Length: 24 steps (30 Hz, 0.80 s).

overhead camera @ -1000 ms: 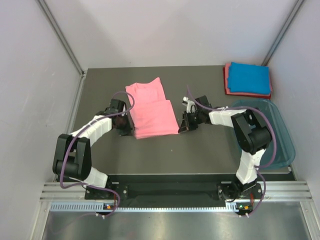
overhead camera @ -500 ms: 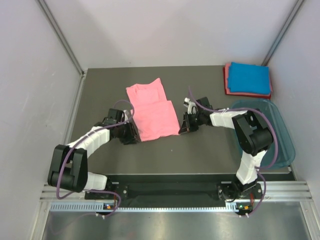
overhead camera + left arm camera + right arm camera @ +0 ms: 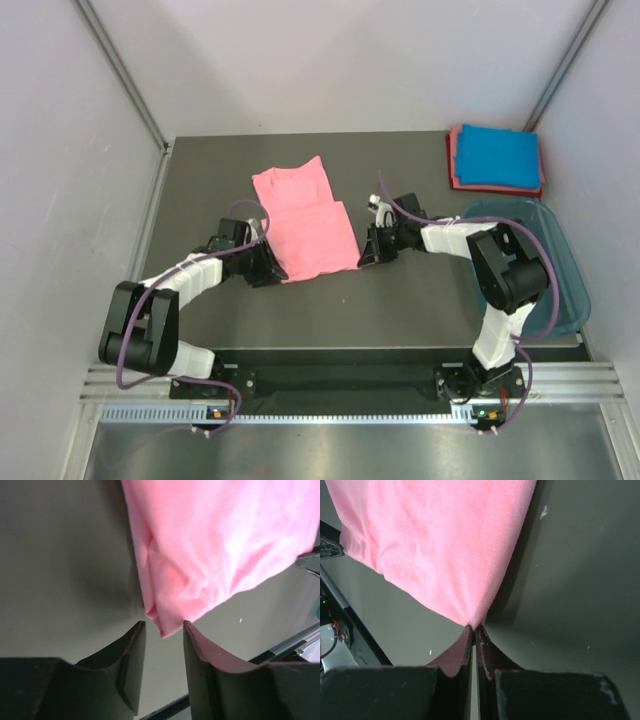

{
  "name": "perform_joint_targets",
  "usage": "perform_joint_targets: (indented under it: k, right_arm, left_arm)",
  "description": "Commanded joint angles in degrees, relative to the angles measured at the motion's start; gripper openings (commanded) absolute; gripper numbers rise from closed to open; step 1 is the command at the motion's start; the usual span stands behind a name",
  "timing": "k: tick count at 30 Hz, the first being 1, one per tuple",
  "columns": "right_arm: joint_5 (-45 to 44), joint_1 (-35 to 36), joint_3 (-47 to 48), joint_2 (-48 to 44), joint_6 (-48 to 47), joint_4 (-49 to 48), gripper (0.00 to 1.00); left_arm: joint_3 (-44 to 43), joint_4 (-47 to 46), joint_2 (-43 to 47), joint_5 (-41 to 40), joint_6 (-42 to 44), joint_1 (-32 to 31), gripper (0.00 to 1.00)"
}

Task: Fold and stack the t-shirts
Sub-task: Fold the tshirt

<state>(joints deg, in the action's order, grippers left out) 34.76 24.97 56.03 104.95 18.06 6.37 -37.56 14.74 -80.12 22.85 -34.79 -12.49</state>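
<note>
The salmon-pink t-shirt (image 3: pixel 303 212) lies mid-table, its near half folded over into a rectangle. My left gripper (image 3: pixel 268 268) sits at the shirt's near-left corner with its jaws open. In the left wrist view that corner of the salmon-pink t-shirt (image 3: pixel 210 545) hangs loose just beyond the left gripper (image 3: pixel 163 626), unpinched. My right gripper (image 3: pixel 366 256) is at the near-right corner. In the right wrist view the right gripper (image 3: pixel 474 628) is shut on the tip of the salmon-pink t-shirt (image 3: pixel 435 545). A folded bright blue t-shirt (image 3: pixel 498 155) rests on a folded reddish-pink t-shirt (image 3: pixel 454 165) at the back right.
A translucent teal tub (image 3: pixel 565 290) stands at the right edge beside the right arm. Grey walls enclose the table on the left, back and right. A metal rail (image 3: pixel 330 380) runs along the near edge by the arm bases.
My left gripper slid toward the near side along the shirt's left edge and opened, letting go of the near-left corner. The right gripper stayed shut on its corner.
</note>
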Motion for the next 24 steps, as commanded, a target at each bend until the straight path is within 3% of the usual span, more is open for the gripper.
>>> perform_joint_targets:
  k: [1,5,6,11,16,19,24]
  right_arm:
    - [0.31,0.17,1.89,-3.08,-0.66,0.57,0.00]
    - [-0.48,0.17,0.58,-4.57,-0.49,1.97,0.00]
    - [-0.75,0.25,0.31,-5.01,-0.40,2.59,0.00]
    - [-3.82,0.78,-4.86,-9.57,1.27,4.00,0.00]
    - [-6.37,3.06,-11.72,-13.71,3.64,1.98,0.00]
    - [-8.21,3.85,-16.72,-16.08,5.31,1.10,0.00]
    - [-9.71,5.17,-20.78,-20.83,7.95,-0.30,0.00]
  left_arm:
    - [0.47,-3.40,-1.79,-0.70,-1.07,-0.43,0.40]
    - [-1.10,-0.08,-3.29,-2.10,-1.34,-0.43,0.02]
    - [-1.81,1.85,-3.38,-3.15,-1.34,-0.43,0.00]
    - [-5.94,18.97,-2.41,-10.55,-1.34,-0.43,0.00]
    - [-5.86,24.36,-3.29,-11.51,-2.83,-3.58,0.00]
    - [-5.42,25.77,-5.22,-10.55,-3.71,-5.61,0.04]
    - [-2.16,28.39,-4.44,-11.59,-8.44,-9.12,0.20]
